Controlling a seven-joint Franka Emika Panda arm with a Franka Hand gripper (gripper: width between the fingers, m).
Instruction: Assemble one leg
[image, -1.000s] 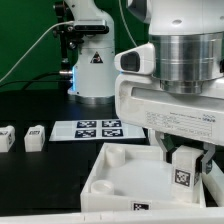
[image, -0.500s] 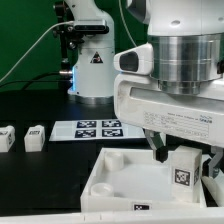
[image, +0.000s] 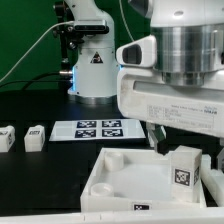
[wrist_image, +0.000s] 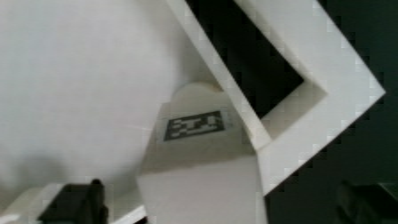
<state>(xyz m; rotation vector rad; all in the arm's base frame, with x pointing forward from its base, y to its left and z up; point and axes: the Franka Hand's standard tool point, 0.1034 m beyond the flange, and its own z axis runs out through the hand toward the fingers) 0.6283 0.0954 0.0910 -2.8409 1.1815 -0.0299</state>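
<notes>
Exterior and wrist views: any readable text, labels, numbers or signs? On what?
No readable words or numbers in either view.
Leg: square black-and-white tag, pattern only; same tag in the wrist view.
Marker board: several tags, patterns only.
Two small blocks at the exterior view's left: dark marks, too small to read.
Tray front edge: small tag, partly cut off.
Robot base: dark triangular sign, too blurred to read.

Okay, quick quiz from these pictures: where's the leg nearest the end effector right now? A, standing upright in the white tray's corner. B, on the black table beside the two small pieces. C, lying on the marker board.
A: the leg stands upright in the corner of the white tray, directly below the end effector.
</notes>
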